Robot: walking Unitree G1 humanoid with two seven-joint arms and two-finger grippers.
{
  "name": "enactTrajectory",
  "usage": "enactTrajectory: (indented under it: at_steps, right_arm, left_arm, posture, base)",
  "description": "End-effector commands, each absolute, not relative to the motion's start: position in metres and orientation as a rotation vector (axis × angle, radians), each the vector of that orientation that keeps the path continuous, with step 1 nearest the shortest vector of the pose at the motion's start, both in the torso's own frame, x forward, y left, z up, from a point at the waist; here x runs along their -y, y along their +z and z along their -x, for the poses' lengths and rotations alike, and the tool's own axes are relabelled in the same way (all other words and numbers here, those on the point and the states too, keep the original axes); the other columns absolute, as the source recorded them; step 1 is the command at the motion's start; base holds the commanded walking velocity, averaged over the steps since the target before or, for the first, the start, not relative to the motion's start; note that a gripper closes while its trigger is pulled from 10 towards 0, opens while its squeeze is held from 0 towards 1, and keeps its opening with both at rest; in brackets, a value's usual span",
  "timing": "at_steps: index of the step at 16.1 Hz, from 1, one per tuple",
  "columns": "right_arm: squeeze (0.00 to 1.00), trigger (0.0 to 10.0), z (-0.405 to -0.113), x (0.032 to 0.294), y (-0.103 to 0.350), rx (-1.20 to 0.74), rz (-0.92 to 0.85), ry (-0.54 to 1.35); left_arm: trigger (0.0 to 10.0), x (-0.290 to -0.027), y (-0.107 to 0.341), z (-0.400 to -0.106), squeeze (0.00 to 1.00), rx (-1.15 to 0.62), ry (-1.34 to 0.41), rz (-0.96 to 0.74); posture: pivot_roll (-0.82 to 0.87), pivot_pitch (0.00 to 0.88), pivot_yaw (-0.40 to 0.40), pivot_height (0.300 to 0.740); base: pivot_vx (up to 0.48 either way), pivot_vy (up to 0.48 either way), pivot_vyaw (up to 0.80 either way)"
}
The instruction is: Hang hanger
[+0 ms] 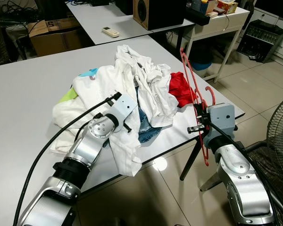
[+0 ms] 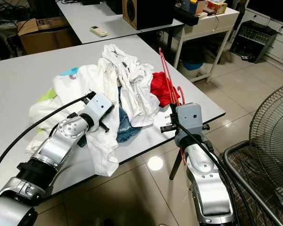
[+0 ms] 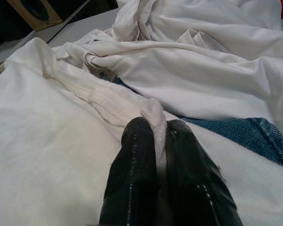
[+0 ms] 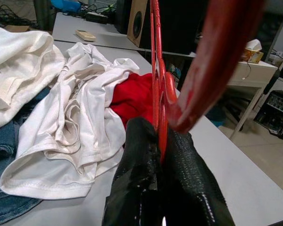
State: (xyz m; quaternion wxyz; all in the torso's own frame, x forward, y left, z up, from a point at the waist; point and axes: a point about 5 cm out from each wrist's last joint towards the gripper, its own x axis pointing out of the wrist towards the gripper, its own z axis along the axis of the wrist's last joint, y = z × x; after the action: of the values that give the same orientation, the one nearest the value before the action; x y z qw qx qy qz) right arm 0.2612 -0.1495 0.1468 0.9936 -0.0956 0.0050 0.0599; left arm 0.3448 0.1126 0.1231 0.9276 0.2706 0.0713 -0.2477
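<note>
On the white desk (image 1: 23, 89), the left gripper (image 3: 156, 141) pinches a fold of white cotton shirt (image 3: 56, 155) in the clothes pile. At the desk's right edge, the right gripper (image 4: 159, 141) clamps the red plastic hanger (image 1: 194, 92), held upright.

The hanger (image 1: 194, 89) is red plastic, thin-framed, with a curved hook (image 1: 210, 92). It stands roughly on edge at the table's right-hand side, one end raised above the cloth pile, the other dropping below the table edge. In the right wrist view its frame (image 4: 156, 89) sits clamped between two black fingers (image 4: 137, 179), with the hook rising close to the lens, blurred.
</note>
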Motion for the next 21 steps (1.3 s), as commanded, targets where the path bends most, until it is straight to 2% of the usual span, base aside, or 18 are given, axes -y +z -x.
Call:
enactTrajectory:
  at_steps: [1,6,9,10,11,13,15,16,20,21]
  right_arm:
    - [0.00,10.0,-0.261,0.151,0.154,0.015,0.197,0.111]
    - [0.00,10.0,-0.262,0.149,0.154,0.017,0.195,0.122]
    - [0.00,10.0,-0.267,0.149,0.160,0.028,0.109,0.159]
    - [0.00,10.0,-0.270,0.150,0.166,0.035,0.061,0.187]
    - [0.00,10.0,-0.271,0.149,0.172,0.050,0.014,0.210]
    - [0.00,10.0,-0.274,0.143,0.194,0.098,-0.157,0.329]
    - [0.00,10.0,-0.272,0.142,0.208,0.107,-0.217,0.420]
    - [0.00,10.0,-0.268,0.144,0.213,0.068,-0.236,0.506]
    - [0.00,10.0,-0.255,0.149,0.213,-0.041,-0.250,0.661]
    - [0.00,10.0,-0.244,0.156,0.209,-0.097,-0.156,0.745]
  left_arm:
    - [0.0,-0.116,0.127,-0.346,0.00,-0.133,-0.501,-0.555]
    - [0.0,-0.120,0.127,-0.345,0.00,-0.110,-0.509,-0.568]
    - [0.0,-0.149,0.137,-0.356,0.00,-0.110,-0.464,-0.604]
    - [0.0,-0.171,0.155,-0.367,0.00,-0.079,-0.419,-0.598]
    - [0.0,-0.181,0.174,-0.372,0.00,-0.033,-0.433,-0.573]
    - [0.0,-0.198,0.249,-0.373,0.00,0.198,-0.608,-0.508]
    - [0.0,-0.194,0.279,-0.356,0.00,0.289,-0.808,-0.514]
    - [0.0,-0.186,0.281,-0.340,0.00,0.282,-0.954,-0.551]
    - [0.0,-0.176,0.267,-0.319,0.00,0.233,-1.119,-0.563]
    - [0.0,-0.170,0.248,-0.306,0.00,0.149,-1.184,-0.620]
  posture:
    - [0.00,0.025,0.030,0.740]
    - [0.00,0.023,0.028,0.740]
    - [0.00,0.015,0.027,0.740]
    - [0.00,0.013,0.021,0.740]
    - [0.01,0.012,0.019,0.740]
    - [0.01,0.007,0.018,0.740]
    - [0.01,0.004,0.020,0.740]
    - [0.01,0.004,0.020,0.740]
    - [0.01,0.009,0.013,0.740]
    - [0.02,0.011,0.009,0.740]
  base:
    - [0.000,0.000,0.00]
    - [0.000,0.000,0.00]
    - [0.000,0.000,0.00]
    - [0.000,0.000,0.00]
    - [0.000,0.000,0.00]
    - [0.000,0.000,0.00]
    - [0.000,0.000,0.00]
    - [0.000,0.000,0.00]
    - [0.000,0.000,0.00]
    - [0.000,0.000,0.00]
